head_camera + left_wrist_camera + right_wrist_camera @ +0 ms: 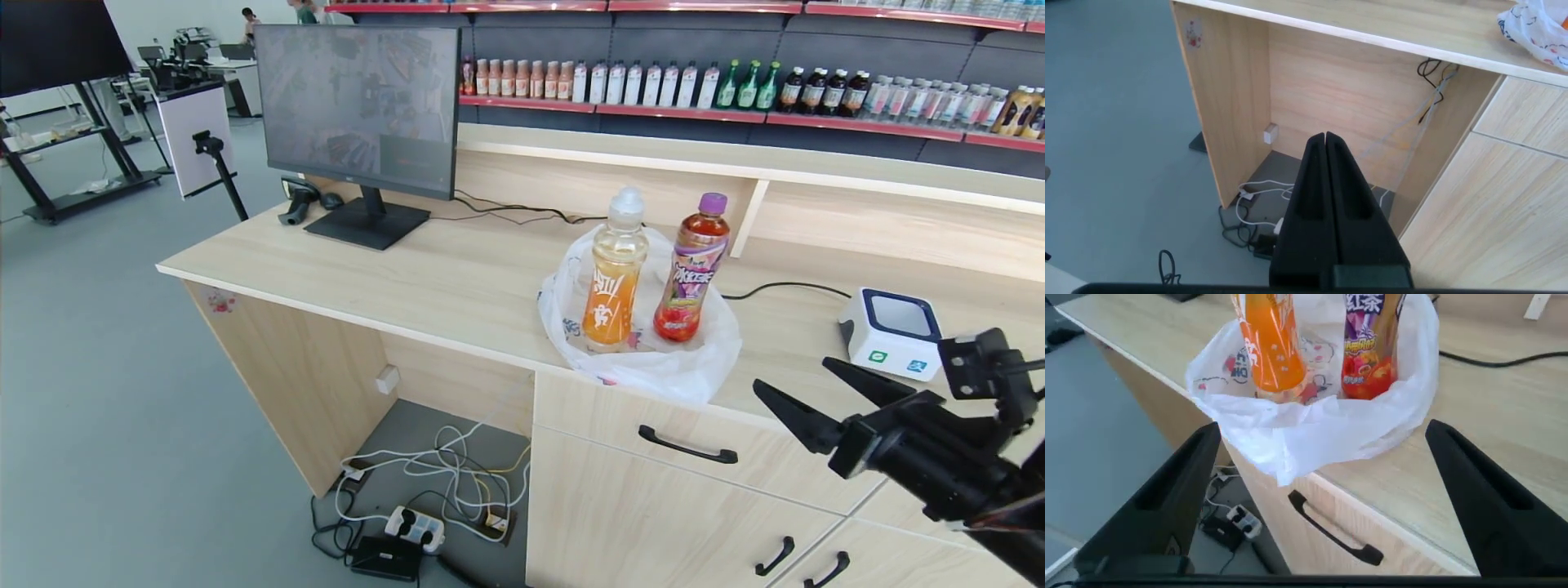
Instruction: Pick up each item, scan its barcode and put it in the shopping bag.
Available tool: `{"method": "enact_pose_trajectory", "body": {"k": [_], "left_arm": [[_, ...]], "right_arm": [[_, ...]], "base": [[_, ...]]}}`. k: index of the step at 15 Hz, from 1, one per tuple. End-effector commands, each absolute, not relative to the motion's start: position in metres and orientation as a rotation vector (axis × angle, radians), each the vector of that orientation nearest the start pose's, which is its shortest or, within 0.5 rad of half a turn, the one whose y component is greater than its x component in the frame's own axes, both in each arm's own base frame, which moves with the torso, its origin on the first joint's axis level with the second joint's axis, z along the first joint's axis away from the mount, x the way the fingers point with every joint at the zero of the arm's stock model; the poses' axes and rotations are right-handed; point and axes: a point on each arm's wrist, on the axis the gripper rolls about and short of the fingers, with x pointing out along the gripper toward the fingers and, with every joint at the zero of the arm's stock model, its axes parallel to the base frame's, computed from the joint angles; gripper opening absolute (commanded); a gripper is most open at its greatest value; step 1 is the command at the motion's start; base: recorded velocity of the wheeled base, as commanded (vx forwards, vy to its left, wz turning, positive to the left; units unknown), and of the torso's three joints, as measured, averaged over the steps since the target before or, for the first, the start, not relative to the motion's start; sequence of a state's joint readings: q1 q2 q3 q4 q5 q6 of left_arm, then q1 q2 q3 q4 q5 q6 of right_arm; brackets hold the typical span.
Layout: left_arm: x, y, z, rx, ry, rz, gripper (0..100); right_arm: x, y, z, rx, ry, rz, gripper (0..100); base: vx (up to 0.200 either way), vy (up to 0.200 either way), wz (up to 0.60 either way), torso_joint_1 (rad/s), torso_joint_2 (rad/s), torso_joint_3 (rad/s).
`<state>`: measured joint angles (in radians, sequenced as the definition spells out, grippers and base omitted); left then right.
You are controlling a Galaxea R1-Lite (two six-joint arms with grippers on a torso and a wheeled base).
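A white plastic shopping bag (653, 359) lies open on the wooden counter (424, 278). Two bottles stand upright inside it: an orange drink bottle (614, 282) with a white cap and a red tea bottle (692, 273) with a purple cap. My right gripper (798, 378) hangs open in front of the counter edge, right of the bag and holding nothing. In the right wrist view, the right gripper (1323, 431) points at the bag (1315, 429), the orange bottle (1270, 343) and the red bottle (1372, 351). My left gripper (1325, 143) is shut and empty, held above counter height in front of the counter's open leg space.
A white barcode reader box (890, 331) with a cable sits on the counter right of the bag. A monitor (359, 106) and a handheld scanner (295, 204) stand at the back left. Drawers with black handles (687, 445) are below. A power strip (416, 527) and cables lie on the floor.
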<state>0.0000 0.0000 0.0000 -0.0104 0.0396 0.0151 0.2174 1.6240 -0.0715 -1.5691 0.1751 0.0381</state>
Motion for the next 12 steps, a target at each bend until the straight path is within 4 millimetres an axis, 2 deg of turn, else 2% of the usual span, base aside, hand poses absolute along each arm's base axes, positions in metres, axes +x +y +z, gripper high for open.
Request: {"method": "enact_pose_trajectory", "body": {"k": [1, 5, 7, 10, 12], "left_arm": [[-0.023, 0.001, 0.077, 0.017, -0.010, 0.040, 0], [-0.023, 0.001, 0.077, 0.015, -0.010, 0.040, 0], [-0.023, 0.001, 0.077, 0.015, -0.010, 0.040, 0], [-0.023, 0.001, 0.077, 0.015, -0.010, 0.040, 0], [-0.023, 0.001, 0.077, 0.015, -0.010, 0.040, 0]], "right_arm": [[0.152, 0.040, 0.150, 0.023, -0.143, 0.401, 100], [0.132, 0.037, 0.167, -0.011, -0.257, 0.391, 100], [0.111, 0.032, 0.168, -0.053, -0.238, 0.404, 100], [0.055, 0.019, 0.146, -0.089, -0.089, 0.463, 100], [0.010, 0.007, 0.114, -0.122, 0.039, 0.470, 100]], "base": [[0.000, 0.000, 0.00, 0.000, 0.00, 0.000], [0.000, 0.000, 0.00, 0.000, 0.00, 0.000], [0.000, 0.000, 0.00, 0.000, 0.00, 0.000], [0.000, 0.000, 0.00, 0.000, 0.00, 0.000], [0.000, 0.000, 0.00, 0.000, 0.00, 0.000]]}}
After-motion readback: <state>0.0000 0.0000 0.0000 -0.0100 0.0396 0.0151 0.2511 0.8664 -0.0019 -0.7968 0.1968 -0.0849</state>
